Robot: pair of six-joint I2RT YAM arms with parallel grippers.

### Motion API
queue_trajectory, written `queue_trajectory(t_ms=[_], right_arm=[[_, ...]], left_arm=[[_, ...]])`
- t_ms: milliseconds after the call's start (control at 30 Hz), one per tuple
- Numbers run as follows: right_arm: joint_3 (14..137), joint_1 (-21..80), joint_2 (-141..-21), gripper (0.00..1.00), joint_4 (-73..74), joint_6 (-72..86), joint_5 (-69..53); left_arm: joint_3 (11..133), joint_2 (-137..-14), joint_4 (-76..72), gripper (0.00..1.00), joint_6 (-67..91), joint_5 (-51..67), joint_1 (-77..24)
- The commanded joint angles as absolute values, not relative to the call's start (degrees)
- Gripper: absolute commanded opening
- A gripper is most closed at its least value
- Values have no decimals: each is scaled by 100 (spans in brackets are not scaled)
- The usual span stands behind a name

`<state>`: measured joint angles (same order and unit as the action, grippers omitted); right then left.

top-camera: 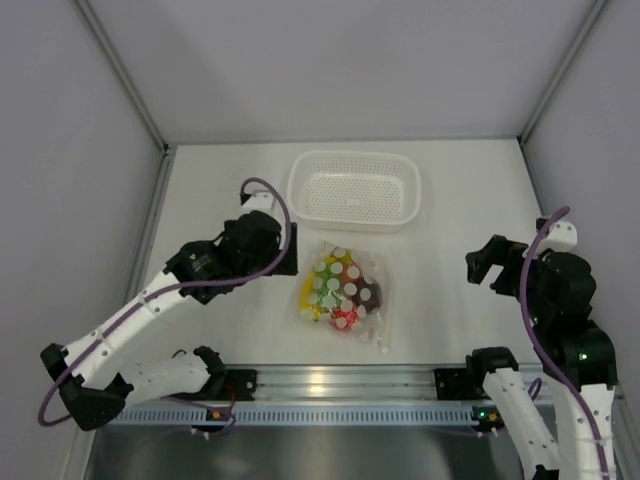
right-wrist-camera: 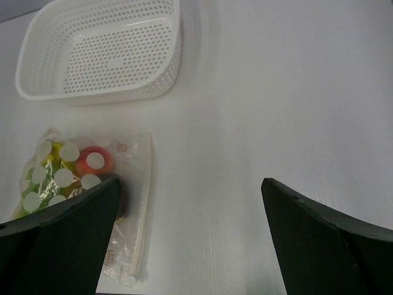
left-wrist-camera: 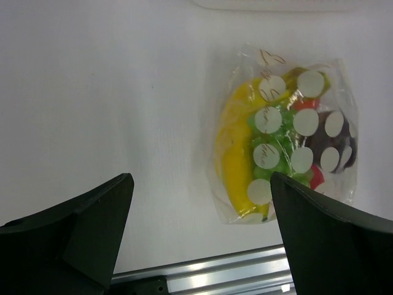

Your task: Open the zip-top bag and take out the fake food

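While both arms hang above the tabletop (top-camera: pixel 460 190) with nothing in their grasp, the zip-top bag (top-camera: pixel 342 292) lies flat between them, just in front of the white basket (right-wrist-camera: pixel 123 92). The fake food (left-wrist-camera: pixel 279 132) is inside it: the yellow banana bunch (left-wrist-camera: pixel 236 153), a green piece, the red tomato (right-wrist-camera: pixel 92 161) and a dark maroon fruit (left-wrist-camera: pixel 334 144) show through the dotted film. The zip strip (right-wrist-camera: pixel 144 209) runs along the bag's edge on the right arm's side; whether it is sealed cannot be told.

The left fingers (left-wrist-camera: pixel 92 221) are spread wide and empty, near the bag's banana side but apart from it. The right fingers (right-wrist-camera: pixel 325 239) are equally wide and empty, well apart from the bag on its zip side.

Likely faults from this position:
- The film is thin and crinkly, so a pinch may catch both layers at once and leave the mouth closed.
- The bag is light and the tabletop looks smooth; a push from one side may slide it away rather than grip it.
- A grasp closing over a toy through the film gives poor hold on the plastic and may slip.
- The bag is small, so two sets of fingers working the strip together risk colliding.
- Once the mouth is open, tipping it could send the round fruits rolling toward the tabletop's edge.
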<state>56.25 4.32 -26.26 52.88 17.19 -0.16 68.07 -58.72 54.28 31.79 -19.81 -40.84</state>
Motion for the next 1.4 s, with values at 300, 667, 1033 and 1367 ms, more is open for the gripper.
queue_trajectory(t_ms=[300,667,1033,1367], right_arm=[[6020,369,-2549,99,5502,1802,1308],[6170,518,-2487,99,5599,1819,1758],[6187,659,-2356,99,5572,1802,1749],[6152,703,-2285,99,5555,1784,1617]], left_arm=[[7971,-8681,5238,99,4500,-4526,-7697],[9220,-11038,5273,98,4517,-4298,-8666],[9562,-12136,5256,95,4702,-4183,-8886],[9685,-12691,5527,80,5053,-4886,-8851]])
